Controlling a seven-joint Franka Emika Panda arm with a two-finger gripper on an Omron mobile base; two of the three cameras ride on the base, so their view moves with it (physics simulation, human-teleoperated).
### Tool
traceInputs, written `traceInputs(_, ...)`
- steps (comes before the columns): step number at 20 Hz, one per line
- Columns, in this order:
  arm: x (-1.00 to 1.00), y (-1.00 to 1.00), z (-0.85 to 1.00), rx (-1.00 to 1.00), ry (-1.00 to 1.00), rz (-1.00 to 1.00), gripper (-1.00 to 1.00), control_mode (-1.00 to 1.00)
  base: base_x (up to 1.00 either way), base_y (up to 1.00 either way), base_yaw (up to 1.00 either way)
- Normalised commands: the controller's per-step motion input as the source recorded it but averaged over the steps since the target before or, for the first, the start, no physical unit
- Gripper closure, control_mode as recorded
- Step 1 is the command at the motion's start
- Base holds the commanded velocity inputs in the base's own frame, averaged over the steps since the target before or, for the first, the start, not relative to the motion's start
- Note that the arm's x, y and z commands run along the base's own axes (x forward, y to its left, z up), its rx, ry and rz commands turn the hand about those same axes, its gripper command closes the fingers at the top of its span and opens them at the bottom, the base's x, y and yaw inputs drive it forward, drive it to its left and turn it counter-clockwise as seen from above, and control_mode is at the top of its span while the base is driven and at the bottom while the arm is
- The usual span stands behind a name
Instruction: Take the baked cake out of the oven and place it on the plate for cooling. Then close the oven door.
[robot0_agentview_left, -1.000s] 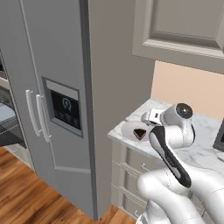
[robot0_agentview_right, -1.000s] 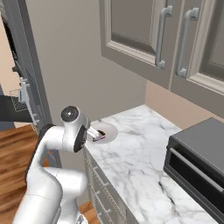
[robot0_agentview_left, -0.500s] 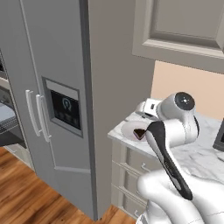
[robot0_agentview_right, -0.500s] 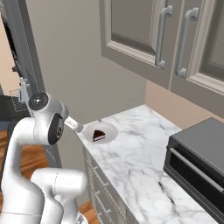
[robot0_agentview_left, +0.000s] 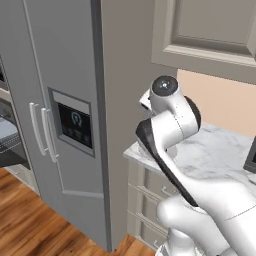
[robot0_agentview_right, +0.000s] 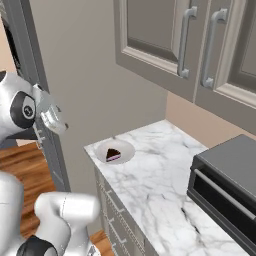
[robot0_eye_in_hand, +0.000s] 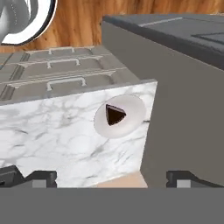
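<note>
A dark slice of cake (robot0_agentview_right: 113, 153) lies on a white plate (robot0_agentview_right: 125, 148) at the near left corner of the marble counter (robot0_agentview_right: 165, 170). In the hand view the cake (robot0_eye_in_hand: 114, 115) and plate (robot0_eye_in_hand: 133, 111) sit well away from my gripper (robot0_eye_in_hand: 109, 178), which is open with nothing between its fingertips (robot0_eye_in_hand: 26, 177). My hand (robot0_agentview_right: 50, 117) hangs left of the counter, beside the grey fridge. A slice of the oven (robot0_agentview_left: 7, 145), its door (robot0_agentview_left: 11, 159) down, shows at the far left edge.
The tall grey fridge (robot0_agentview_left: 60, 115) stands between the oven and the counter. A black microwave (robot0_agentview_right: 225, 185) sits on the counter's right end. Wall cabinets (robot0_agentview_right: 190, 40) hang above. Drawers (robot0_eye_in_hand: 65, 72) run below the counter, over a wooden floor (robot0_agentview_left: 30, 220).
My arm has swung up and to the left, away from the plate, toward the fridge side. The cake slice stays on the plate. The base has not moved.
</note>
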Motion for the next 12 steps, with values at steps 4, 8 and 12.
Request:
traceInputs(4,0.0,0.14,0.37,0.0,-0.05,-0.76,-1.0,-1.0,0.0,0.0,0.0)
traceInputs(8,0.0,-0.07,0.45,0.14,-0.04,-0.65,-1.0,-1.0,0.0,0.0,0.0)
traceInputs(12,-0.05,-0.32,0.37,0.33,-0.16,-0.42,-1.0,-1.0,0.0,0.0,0.0)
